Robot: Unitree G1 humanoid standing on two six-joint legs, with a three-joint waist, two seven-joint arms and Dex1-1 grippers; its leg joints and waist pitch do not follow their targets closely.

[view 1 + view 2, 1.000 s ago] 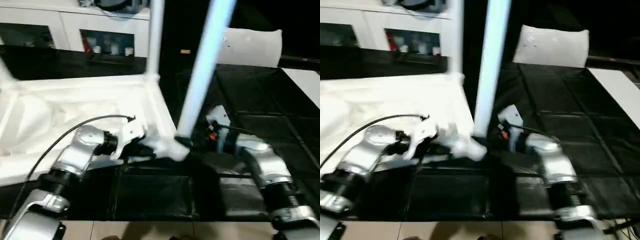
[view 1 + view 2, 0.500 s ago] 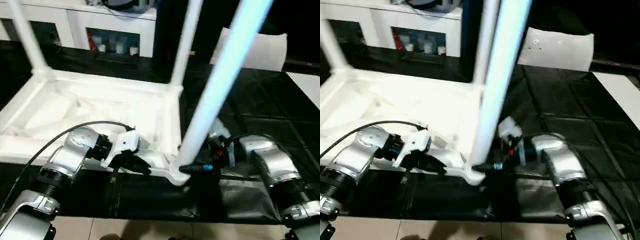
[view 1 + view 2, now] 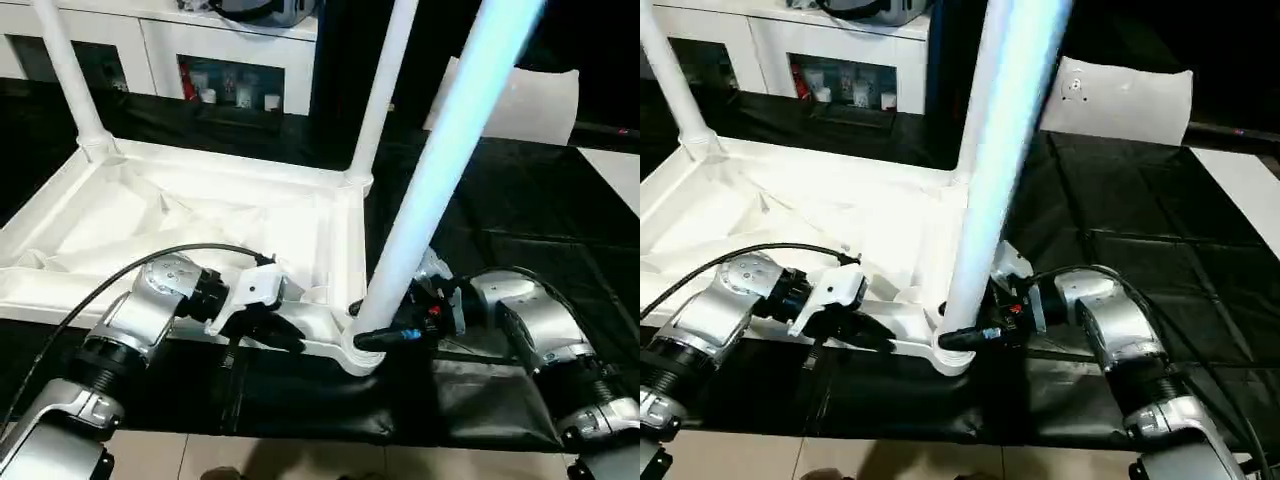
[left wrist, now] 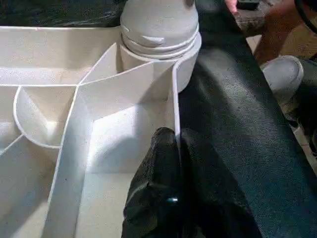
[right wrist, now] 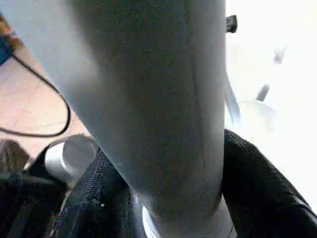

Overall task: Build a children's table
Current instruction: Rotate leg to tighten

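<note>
Near leg [image 3: 440, 160] stands in tabletop [image 3: 150, 215] corner socket, lower centre, leaning upper right; right gripper [image 3: 385, 335] fingers straddle its base, left gripper [image 3: 285, 335] pinched shut on adjacent rim.

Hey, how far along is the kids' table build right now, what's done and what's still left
Done: two far legs stand in their corner sockets of the upside-down tabletop. In hand: the third leg sits in the near corner socket, the right gripper around its base, while the left gripper pinches the tabletop's near rim. Left: finishing this leg; the fourth corner is out of view, so it can't be judged.
</note>
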